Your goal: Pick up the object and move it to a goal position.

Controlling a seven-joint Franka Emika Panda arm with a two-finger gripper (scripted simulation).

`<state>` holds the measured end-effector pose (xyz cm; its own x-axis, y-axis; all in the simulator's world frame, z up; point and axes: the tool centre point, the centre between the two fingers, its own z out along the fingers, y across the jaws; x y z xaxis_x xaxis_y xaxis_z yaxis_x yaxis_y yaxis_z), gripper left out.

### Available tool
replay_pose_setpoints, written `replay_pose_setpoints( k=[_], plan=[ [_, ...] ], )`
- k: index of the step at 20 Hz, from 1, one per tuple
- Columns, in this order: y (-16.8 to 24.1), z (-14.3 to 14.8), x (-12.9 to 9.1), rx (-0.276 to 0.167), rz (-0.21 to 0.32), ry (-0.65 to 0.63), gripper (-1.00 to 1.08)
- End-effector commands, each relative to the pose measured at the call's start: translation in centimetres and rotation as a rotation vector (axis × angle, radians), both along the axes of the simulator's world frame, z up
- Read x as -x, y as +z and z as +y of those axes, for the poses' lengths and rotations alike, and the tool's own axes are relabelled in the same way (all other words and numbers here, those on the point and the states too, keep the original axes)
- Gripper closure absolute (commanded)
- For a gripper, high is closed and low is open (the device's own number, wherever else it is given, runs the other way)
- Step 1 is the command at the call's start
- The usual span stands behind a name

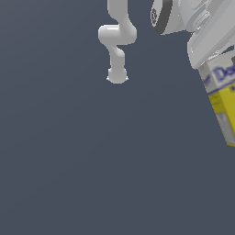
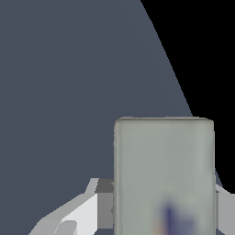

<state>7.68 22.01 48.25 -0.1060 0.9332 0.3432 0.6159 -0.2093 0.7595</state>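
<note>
The object [image 1: 223, 103] is a small carton, white-grey with blue lettering on its upper part and yellow lower down. It hangs tilted in the air at the exterior view's right edge, partly cut off by the frame. My gripper [image 1: 215, 59] comes down onto its upper end and is shut on it. In the wrist view the object [image 2: 163, 160] shows a plain grey face that fills the gap between my fingers [image 2: 69, 215], with my gripper [image 2: 156, 209] closed around its sides. The fingertips show at either side of the carton.
A dark grey floor [image 1: 92, 160] lies under everything. My arm's base [image 1: 117, 75] stands far back, towards the top middle of the exterior view. In the wrist view the floor ends at a curved edge with black [image 2: 206, 46] beyond it.
</note>
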Motion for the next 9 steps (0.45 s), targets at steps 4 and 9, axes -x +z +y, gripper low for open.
replay_pose_setpoints(
  k=[4, 9],
  plan=[
    [1.09, 0.40, 0.33, -0.006, -0.030, 0.010, 1.08],
    [0.67, 0.26, 0.24, -0.005, -0.018, 0.008, 1.08]
  ],
)
